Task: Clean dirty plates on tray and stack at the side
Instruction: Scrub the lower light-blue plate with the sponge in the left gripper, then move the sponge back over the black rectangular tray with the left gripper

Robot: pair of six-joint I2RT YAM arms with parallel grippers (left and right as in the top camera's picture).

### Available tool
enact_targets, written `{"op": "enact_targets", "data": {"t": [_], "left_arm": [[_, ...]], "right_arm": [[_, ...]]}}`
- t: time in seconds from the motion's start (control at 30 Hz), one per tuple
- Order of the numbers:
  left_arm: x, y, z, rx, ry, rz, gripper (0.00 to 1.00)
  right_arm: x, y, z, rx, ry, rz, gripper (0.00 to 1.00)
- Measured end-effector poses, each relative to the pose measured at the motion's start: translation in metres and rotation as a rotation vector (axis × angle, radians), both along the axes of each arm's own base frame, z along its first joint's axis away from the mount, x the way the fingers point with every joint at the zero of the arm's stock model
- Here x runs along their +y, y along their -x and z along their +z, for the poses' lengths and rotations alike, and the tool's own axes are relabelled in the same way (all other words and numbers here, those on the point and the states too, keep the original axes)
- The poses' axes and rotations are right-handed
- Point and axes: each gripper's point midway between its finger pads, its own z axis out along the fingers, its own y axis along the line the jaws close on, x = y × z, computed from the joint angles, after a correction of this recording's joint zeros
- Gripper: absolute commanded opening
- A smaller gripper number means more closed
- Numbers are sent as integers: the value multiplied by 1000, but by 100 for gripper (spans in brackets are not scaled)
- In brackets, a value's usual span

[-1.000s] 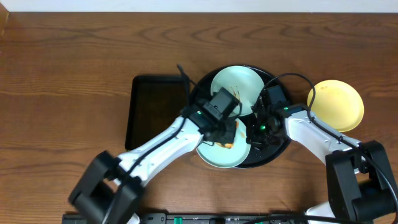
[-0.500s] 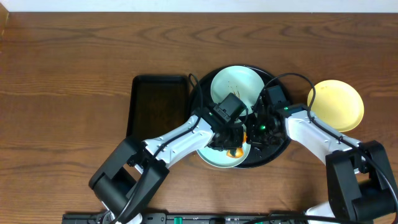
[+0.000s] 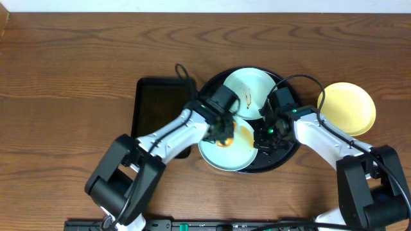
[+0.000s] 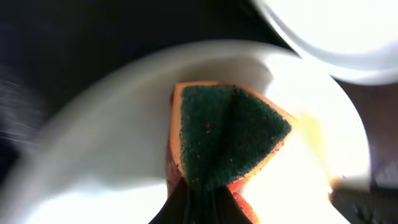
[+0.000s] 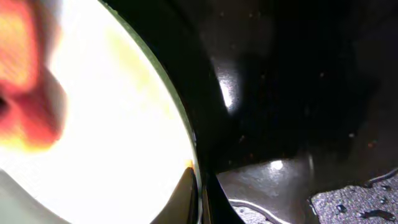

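Two mint-blue plates lie on the round black tray point(image 3: 282, 160): the near plate point(image 3: 232, 156) at the tray's front and the far plate point(image 3: 253, 90) behind it, with a brown smear. The pale yellow plate point(image 3: 347, 107) lies on the table to the right, off the tray. My left gripper point(image 3: 223, 138) is shut on an orange sponge with a green scouring face point(image 4: 227, 137), pressed on the near plate point(image 4: 112, 124). My right gripper point(image 3: 260, 140) is shut on the near plate's right rim point(image 5: 193, 162), one finger above and one below.
A smaller rectangular black tray point(image 3: 157, 102) lies to the left of the round tray, under my left arm. Brown wooden table point(image 3: 64, 77) lies all round. The round tray's floor looks wet in the right wrist view point(image 5: 348, 199).
My left gripper has moved the sponge from the near plate's lower right back to its upper left. The right gripper has stayed put; the far plate has shifted slightly to the right and the near plate slightly to the left.
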Motion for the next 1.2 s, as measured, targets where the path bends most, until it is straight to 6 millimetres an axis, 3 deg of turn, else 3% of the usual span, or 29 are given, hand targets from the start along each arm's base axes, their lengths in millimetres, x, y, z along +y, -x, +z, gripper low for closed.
{"op": "enact_targets", "data": {"t": [0.17,0.33,0.37,0.43,0.5,0.63,0.8,1.0,1.2], "left_arm": [[18,-13,0,2,-2,47,7],[19,-13,11,5,46,17,7],[19,-13,21,-15,61,3,8],[18,-16,38,-63,81,-17,8],[24,-23,73,-164,99,-28,8],[43,-24,112,-277,77,-9,7],[78,-25,107,-252,-15,59,8],[127,-40,103,-235,-77,182,8],[169,-50,101,-225,-109,298,8]], "right_arm": [[0,0,0,0,1,0,1],[-4,1,-1,4,21,-2,1],[-5,1,-1,5,27,-3,1],[-6,1,-2,4,37,-4,11],[-10,2,-3,3,60,-8,22],[-11,1,-3,-1,64,-11,24],[-11,1,-3,-3,63,-11,23],[-12,-5,-4,-28,71,-13,2],[-9,-8,-3,-39,57,-12,1]]}}
